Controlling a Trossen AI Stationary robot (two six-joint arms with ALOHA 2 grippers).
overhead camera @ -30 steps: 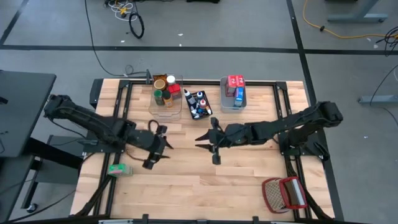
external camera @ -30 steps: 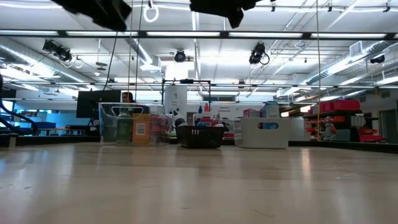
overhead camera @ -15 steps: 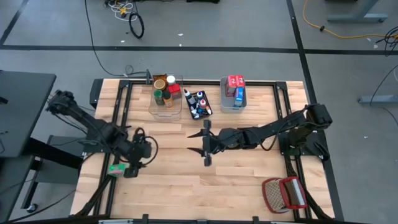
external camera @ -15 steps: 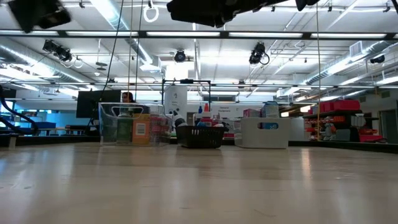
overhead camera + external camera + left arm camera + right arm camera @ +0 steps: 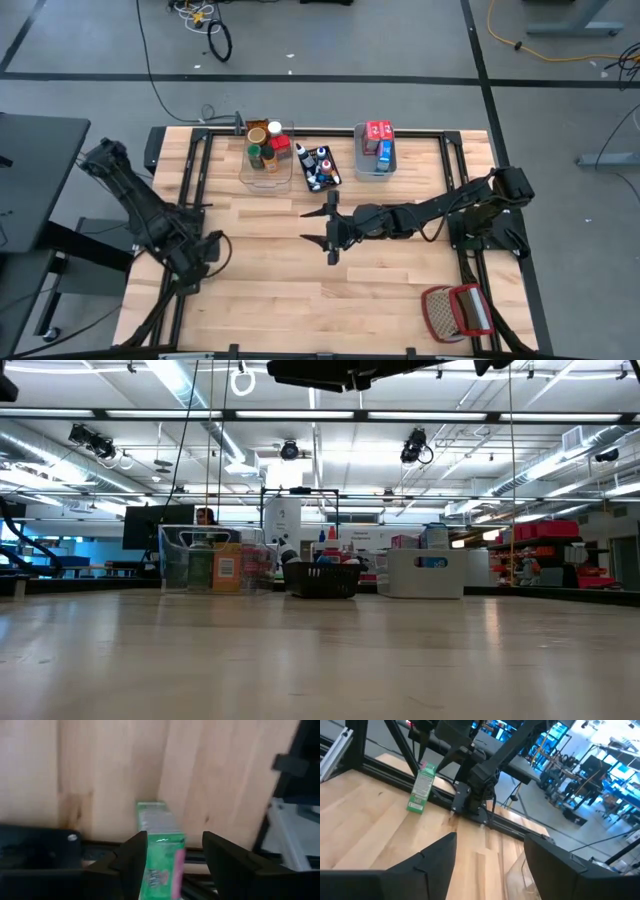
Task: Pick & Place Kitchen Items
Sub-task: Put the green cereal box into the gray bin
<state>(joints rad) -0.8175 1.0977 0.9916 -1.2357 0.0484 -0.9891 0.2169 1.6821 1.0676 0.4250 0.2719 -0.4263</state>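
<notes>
Left wrist view: green box (image 5: 159,851) is straddled by the open left gripper (image 5: 172,852) at the table's edge, nothing gripped yet, so closing seems needed next.

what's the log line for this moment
left gripper: open, straddling green box at table left edge | right gripper: open, empty, mid-table

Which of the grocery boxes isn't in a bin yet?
The green box, alone at the table's left edge beneath the left end effector. The red boxes and blue box already sit in a bin.
</notes>
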